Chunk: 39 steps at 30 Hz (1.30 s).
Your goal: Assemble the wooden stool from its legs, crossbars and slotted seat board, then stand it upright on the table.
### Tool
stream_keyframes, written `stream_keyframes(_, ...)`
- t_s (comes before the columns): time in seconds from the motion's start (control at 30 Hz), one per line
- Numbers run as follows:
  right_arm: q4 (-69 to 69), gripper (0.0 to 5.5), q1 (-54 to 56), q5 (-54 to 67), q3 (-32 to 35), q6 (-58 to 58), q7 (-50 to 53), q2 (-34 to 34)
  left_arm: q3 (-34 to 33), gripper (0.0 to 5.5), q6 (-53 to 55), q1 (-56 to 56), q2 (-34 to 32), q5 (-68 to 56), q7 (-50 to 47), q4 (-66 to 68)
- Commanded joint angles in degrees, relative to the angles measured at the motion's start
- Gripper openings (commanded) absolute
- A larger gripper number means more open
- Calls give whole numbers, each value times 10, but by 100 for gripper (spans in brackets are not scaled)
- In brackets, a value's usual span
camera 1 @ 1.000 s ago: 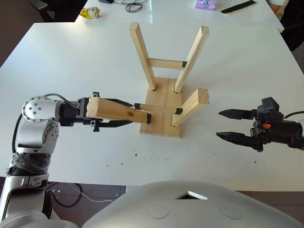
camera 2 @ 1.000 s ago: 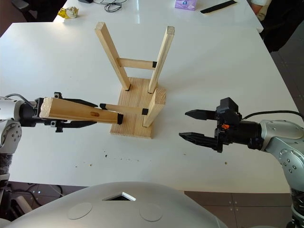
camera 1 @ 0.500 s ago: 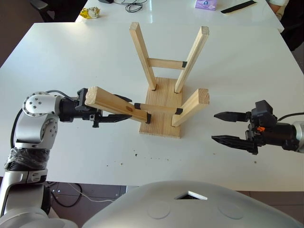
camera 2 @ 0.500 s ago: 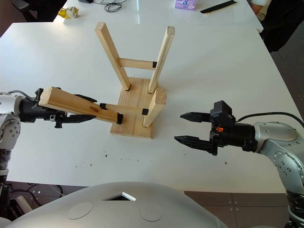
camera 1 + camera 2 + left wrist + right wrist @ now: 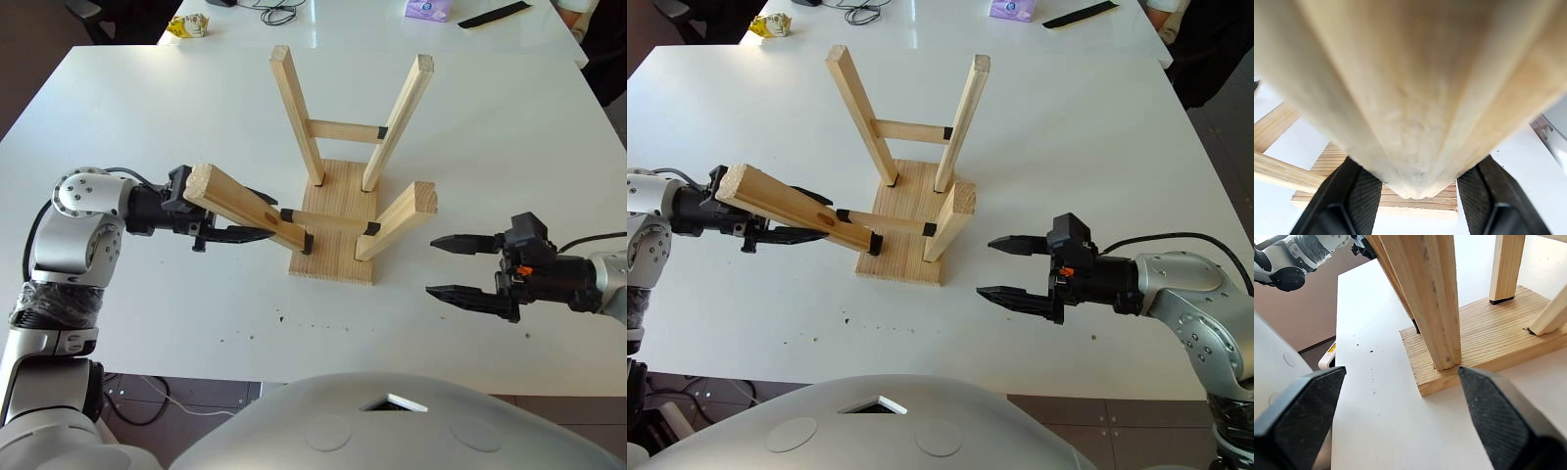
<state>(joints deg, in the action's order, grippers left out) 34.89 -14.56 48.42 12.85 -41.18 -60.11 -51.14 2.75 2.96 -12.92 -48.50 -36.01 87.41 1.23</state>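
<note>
left hand: clamped on near-left leg, now tilted steeper toward its slot in seat board, on the desk. right hand: wide open, now nearer the leaning near-right leg. stool inverted; seating likely unfinished.

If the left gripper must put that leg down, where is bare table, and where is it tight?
Bare table spreads left of the seat board, beyond the left gripper and its leg, and far right past the two standing legs. The gap between board and right gripper is narrow. Among the legs and crossbars it is crowded.
</note>
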Motion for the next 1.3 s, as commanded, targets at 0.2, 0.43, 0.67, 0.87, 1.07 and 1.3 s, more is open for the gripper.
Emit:
stream_keyframes(0.2,-26,422,80,-12,-21,2,73,43,43,207,7,26,-18,72,16,31)
stream_keyframes(0.43,0,422,110,44,-14,-16,15,10,52,207,2,21,-19,76,19,38)
stream_keyframes(0.67,-6,422,171,84,41,-31,10,-32,55,207,-4,24,-18,78,17,38)
stream_keyframes(0.87,-12,422,223,153,70,-53,7,-56,56,207,-4,25,-16,79,11,38)
stream_keyframes(1.07,19,422,288,206,15,-69,60,-35,59,207,-8,26,-14,82,10,39)
stream_keyframes(1.3,34,378,307,178,-42,-65,78,-22,65,207,-10,19,-10,84,7,44)
